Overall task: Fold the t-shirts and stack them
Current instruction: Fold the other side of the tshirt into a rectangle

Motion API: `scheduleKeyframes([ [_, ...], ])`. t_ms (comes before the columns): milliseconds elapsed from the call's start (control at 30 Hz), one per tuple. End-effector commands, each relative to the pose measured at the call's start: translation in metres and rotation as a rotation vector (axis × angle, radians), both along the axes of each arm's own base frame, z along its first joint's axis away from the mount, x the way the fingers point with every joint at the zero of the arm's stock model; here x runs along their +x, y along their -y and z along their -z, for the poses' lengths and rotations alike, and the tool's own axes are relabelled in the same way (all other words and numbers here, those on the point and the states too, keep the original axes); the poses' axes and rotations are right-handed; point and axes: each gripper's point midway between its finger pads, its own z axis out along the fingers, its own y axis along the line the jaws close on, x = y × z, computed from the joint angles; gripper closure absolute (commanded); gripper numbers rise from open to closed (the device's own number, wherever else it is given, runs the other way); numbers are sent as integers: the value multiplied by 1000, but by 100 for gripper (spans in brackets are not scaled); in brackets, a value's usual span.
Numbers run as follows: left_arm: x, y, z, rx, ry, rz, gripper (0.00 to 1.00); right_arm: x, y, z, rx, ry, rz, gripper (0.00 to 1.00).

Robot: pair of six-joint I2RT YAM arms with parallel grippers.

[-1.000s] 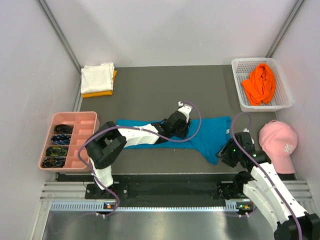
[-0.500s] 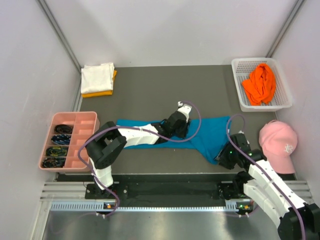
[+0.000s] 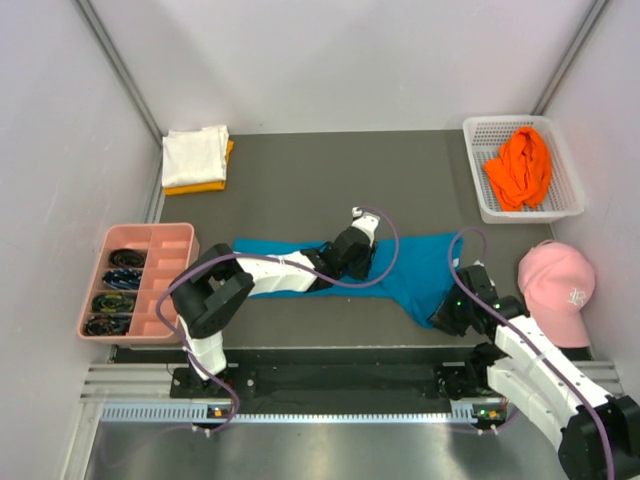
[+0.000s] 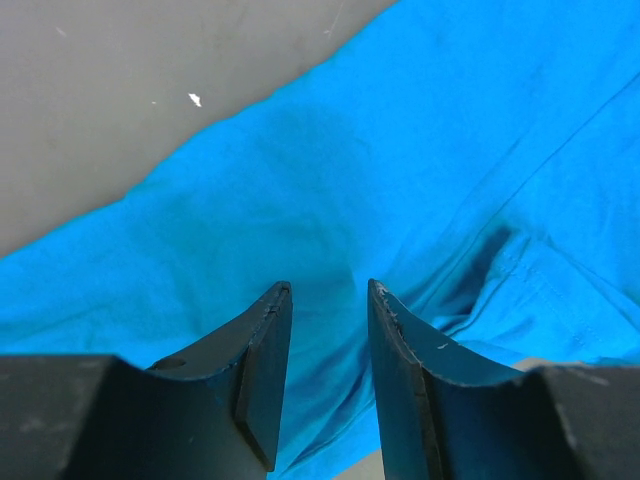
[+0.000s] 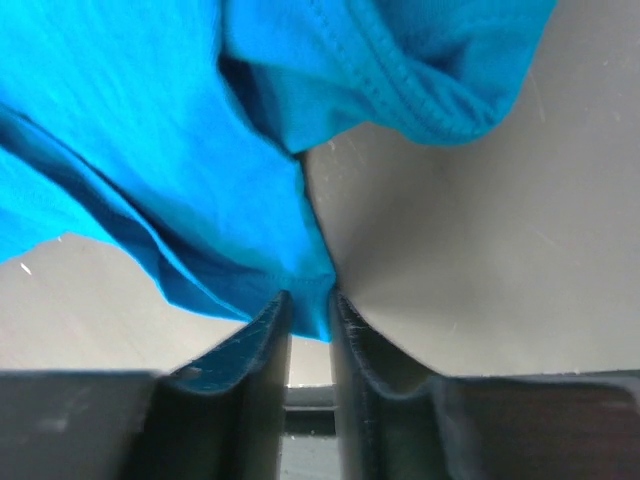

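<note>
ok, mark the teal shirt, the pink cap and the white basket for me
teal shirt (image 3: 425, 268): top external view, right half of the body.
pink cap (image 3: 553, 280): top external view, crown.
white basket (image 3: 490, 135): top external view, bare floor at its far left corner.

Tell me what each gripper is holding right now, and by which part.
The right gripper pinches the teal t-shirt by a hem corner at its near right end. The left gripper stands open over the shirt's middle, gripping nothing.

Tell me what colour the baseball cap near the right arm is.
Pink; the soft cloth baseball cap shows best in the top external view.
</note>
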Motion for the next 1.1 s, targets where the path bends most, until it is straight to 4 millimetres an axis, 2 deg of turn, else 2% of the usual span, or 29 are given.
scheduleKeyframes([
  [0, 11, 2, -30, -64, 71, -37, 59, 0, -1, 7, -7, 1, -2, 83],
  [33, 11, 2, -31, -65, 75, -37, 59, 0, -1, 7, -7, 1, -2, 89],
  [67, 13, 1, -31, -63, 80, -40, 59, 0, -1, 8, -8, -1, -2, 100],
  [167, 13, 2, -37, -62, 89, -37, 55, 2, 0, 6, -13, 6, -2, 100],
  [200, 14, 2, -40, -63, 93, -37, 48, 2, 0, 5, -15, 7, -1, 100],
  [267, 15, 9, -47, -74, 100, -11, 40, 3, 1, 4, -18, 11, 1, 100],
  [333, 16, 20, -54, -85, 104, 31, 39, 3, 1, 5, -18, 11, 3, 100],
  [567, 2, 57, -56, -112, 78, 158, 39, 2, 2, 5, -17, 14, 5, 100],
  [733, -9, 70, -53, -151, 39, 222, 42, 1, 3, 4, -18, 20, 10, 100],
  [867, -27, 82, -46, -170, -2, 305, 43, 2, 2, 3, -17, 22, 8, 100],
  [1067, -42, 90, -39, -183, -32, 371, 44, 1, 3, 4, -19, 19, 5, 100],
])
